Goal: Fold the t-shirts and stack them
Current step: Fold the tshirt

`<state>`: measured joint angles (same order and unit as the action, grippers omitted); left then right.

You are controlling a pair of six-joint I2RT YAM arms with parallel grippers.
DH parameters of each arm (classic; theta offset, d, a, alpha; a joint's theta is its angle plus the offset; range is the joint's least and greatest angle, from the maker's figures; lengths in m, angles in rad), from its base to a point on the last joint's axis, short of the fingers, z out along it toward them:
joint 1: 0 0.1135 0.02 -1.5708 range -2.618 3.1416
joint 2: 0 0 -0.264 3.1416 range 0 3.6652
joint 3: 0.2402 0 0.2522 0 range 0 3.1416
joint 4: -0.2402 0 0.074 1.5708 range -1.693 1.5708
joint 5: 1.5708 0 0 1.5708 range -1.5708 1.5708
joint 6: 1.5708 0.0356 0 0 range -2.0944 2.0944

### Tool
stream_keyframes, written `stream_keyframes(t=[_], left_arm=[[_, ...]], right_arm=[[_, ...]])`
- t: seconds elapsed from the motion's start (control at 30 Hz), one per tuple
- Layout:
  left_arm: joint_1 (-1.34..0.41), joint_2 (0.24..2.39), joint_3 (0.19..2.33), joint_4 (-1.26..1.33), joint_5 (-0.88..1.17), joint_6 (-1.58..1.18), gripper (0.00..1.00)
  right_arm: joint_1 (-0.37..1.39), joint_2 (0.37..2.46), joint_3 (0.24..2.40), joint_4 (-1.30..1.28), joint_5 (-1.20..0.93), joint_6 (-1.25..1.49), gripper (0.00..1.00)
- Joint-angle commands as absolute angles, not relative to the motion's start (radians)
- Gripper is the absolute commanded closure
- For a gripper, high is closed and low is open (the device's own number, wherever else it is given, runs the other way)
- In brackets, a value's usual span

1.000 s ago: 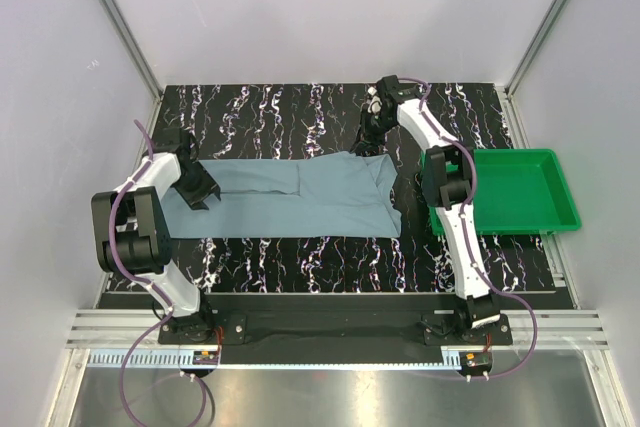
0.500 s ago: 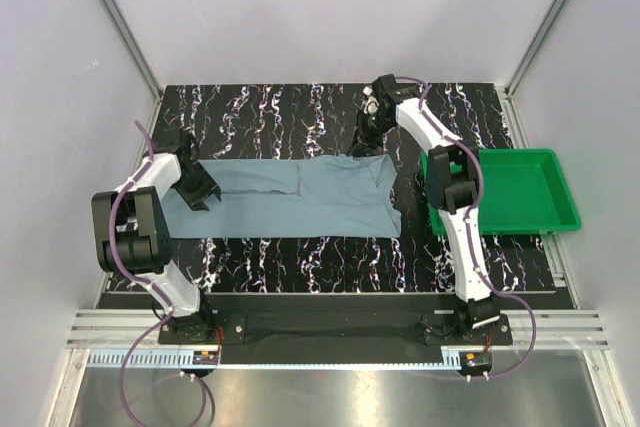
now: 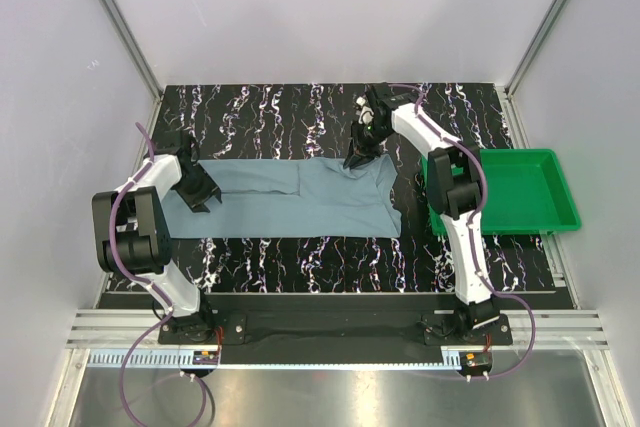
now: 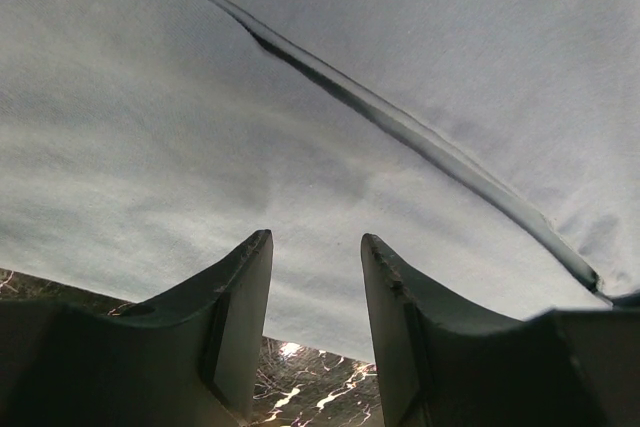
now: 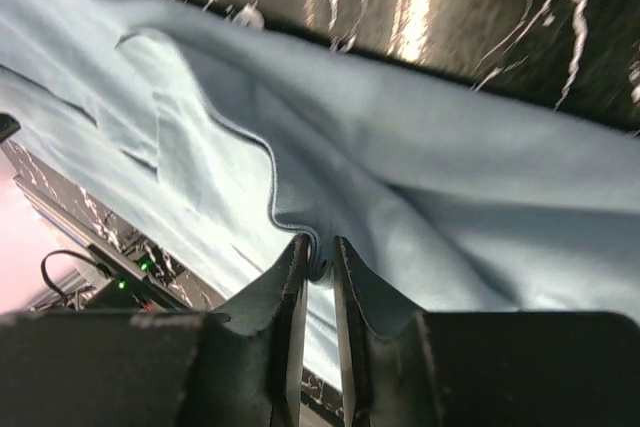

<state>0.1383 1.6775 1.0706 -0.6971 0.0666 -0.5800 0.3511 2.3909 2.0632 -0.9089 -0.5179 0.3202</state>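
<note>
The shirt (image 3: 290, 197) lies flat as a long blue-grey band across the middle of the table (image 3: 300, 107), reaching from the left side to near the tray (image 3: 520, 153). Its cloth is soft and matt, with rounded folds at the right end. The right gripper (image 5: 318, 255) stands at that end's far edge, its fingers nearly together and nipping a stitched hem. Only the right wrist view shows this (from above the tips are a dark blur). The left gripper (image 4: 315, 242) sits over the shirt's left end, fingers apart with nothing between them, seemingly just above the cloth. Its wrist view also shows a raised crease (image 4: 400, 127) running slantwise, visible from above too. The table is black, veined white like marble. The tray is green plastic, shallow and rectangular, right of the shirt.
</note>
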Motion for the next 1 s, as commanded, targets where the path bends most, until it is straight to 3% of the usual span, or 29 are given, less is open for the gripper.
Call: stream_keyframes(t=[0.0, 0.23, 0.7, 0.87, 0.97], left_arm=[[0.135, 1.644, 1.071, -0.670, 0.087, -0.572, 0.54], [0.135, 1.651, 1.071, -0.670, 0.087, -0.571, 0.54], [0.135, 1.647, 1.083, -0.681, 0.083, -0.568, 0.54], [0.135, 1.647, 1.077, -0.673, 0.089, -0.574, 0.55], [0.135, 1.646, 1.071, -0.673, 0.095, -0.572, 0.55]], right_arm=[[0.362, 2.293, 2.042, -0.887, -0.552, 0.313, 0.76], [0.374, 2.286, 1.936, -0.871, -0.615, 0.324, 0.68], [0.377, 2.292, 1.988, -0.839, -0.762, 0.334, 0.55], [0.376, 2.380, 2.045, -0.732, -0.790, 0.474, 0.62], [0.380, 2.463, 2.101, -0.663, -0.844, 0.590, 0.76]])
